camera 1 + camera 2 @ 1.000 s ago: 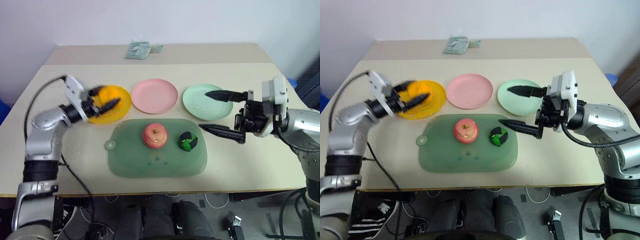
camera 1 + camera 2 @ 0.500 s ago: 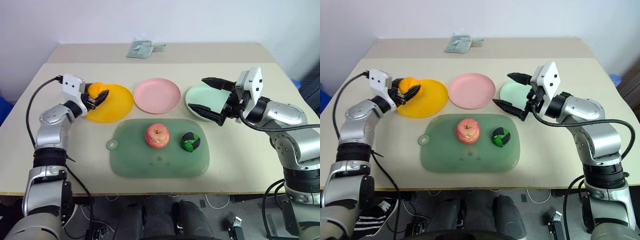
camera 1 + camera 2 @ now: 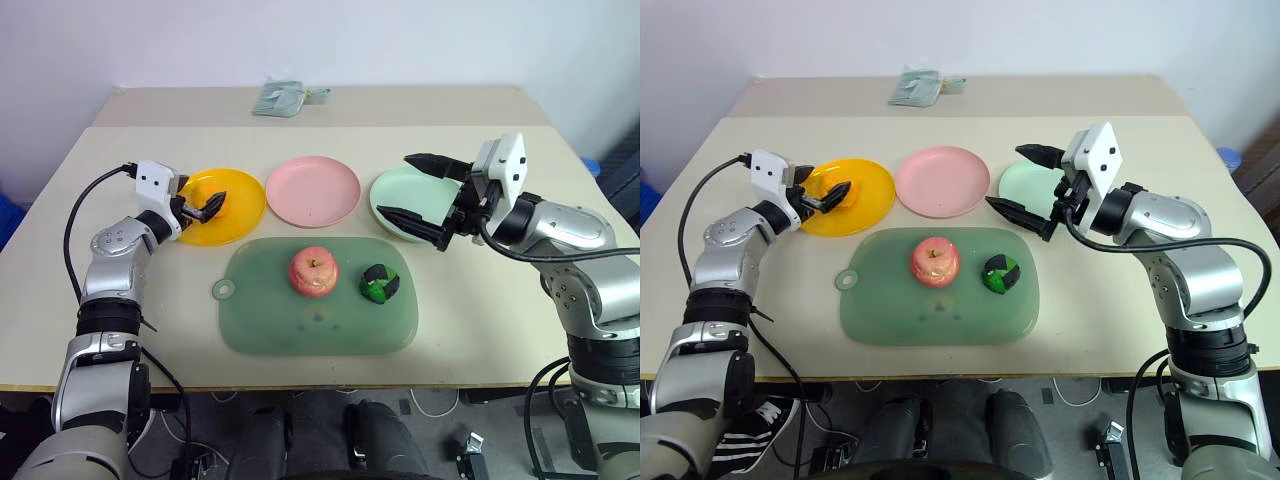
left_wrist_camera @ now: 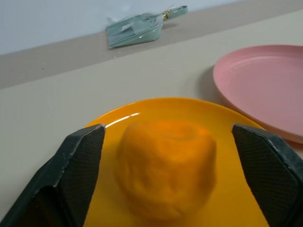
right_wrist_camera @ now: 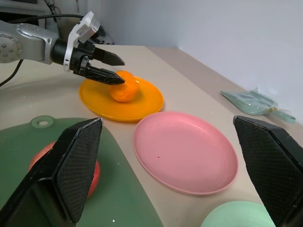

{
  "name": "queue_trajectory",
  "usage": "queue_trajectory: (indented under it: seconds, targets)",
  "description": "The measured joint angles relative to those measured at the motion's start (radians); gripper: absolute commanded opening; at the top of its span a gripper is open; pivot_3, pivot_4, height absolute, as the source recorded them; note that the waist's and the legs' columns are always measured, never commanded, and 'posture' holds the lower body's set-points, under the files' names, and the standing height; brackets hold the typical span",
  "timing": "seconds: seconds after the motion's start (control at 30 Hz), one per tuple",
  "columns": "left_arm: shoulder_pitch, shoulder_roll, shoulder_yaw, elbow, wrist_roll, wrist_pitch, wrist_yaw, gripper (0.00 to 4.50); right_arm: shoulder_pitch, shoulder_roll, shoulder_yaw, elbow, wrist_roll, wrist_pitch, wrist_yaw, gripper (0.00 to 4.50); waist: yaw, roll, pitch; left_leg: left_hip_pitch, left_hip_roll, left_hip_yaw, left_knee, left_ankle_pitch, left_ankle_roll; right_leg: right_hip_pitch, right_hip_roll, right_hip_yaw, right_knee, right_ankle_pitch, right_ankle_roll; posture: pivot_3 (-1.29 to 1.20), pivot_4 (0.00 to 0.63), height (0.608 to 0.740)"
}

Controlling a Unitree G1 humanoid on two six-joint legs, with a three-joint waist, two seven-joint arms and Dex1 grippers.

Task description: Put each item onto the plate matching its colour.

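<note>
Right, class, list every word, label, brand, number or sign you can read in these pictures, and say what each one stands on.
None can be read.
Crumpled pale green plastic packet at the table's far edge: any print on it is too small to read.
Round yellow-orange plastic plate, round pink plastic plate, pale mint green round plate, translucent green mat: no text shows.

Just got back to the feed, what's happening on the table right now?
The left gripper stands open around the orange fruit, which sits on the yellow-orange plate. The right gripper is open over the near edge of the mint green plate, holding nothing. The apple and the green-and-black lump sit on the green mat, and the pink plate has nothing on it.
</note>
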Motion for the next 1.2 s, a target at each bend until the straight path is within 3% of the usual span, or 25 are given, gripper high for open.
queue_trajectory:
  seconds: [0.37, 0.57, 0.83, 1.2]
  targets:
    - [0.022, 0.014, 0.008, -0.225, -0.171, 0.11, -0.229, 4.43, 0.002, -0.001, -0.01, -0.003, 0.005, 0.0, 0.013, 4.5, -0.002, 0.0, 0.0, 0.0, 0.0, 0.0, 0.0, 0.0, 0.0, 0.0, 0.0, 0.0, 0.0, 0.0, 0.0, 0.0, 0.15, 0.74]
    - [0.119, 0.052, -0.009, -0.376, -0.267, 0.229, -0.413, 4.43, 0.009, -0.002, -0.016, -0.005, 0.011, 0.001, 0.024, 4.5, -0.003, 0.0, 0.0, 0.001, 0.001, 0.0, 0.0, 0.0, 0.0, 0.0, 0.001, 0.0, 0.001, 0.0, 0.0, 0.0, 0.15, 0.74]
    - [0.179, 0.079, -0.135, -0.456, -0.245, 0.233, -0.571, 4.43, 0.12, -0.099, -0.019, -0.119, 0.122, 0.036, 0.189, 4.5, 0.0, 0.0, 0.0, 0.001, 0.0, -0.001, 0.0, 0.0, 0.0, 0.002, 0.001, 0.0, -0.001, 0.0, 0.0, 0.0, 0.15, 0.74]
    - [0.199, 0.002, -0.255, -0.465, -0.161, 0.104, -0.617, 4.43, 0.141, -0.113, -0.025, -0.129, 0.141, 0.048, 0.189, 4.5, -0.002, 0.0, 0.0, 0.004, 0.0, -0.001, 0.0, 0.0, 0.0, 0.003, 0.002, 0.001, 0.0, 0.0, -0.001, 0.0, 0.15, 0.74]
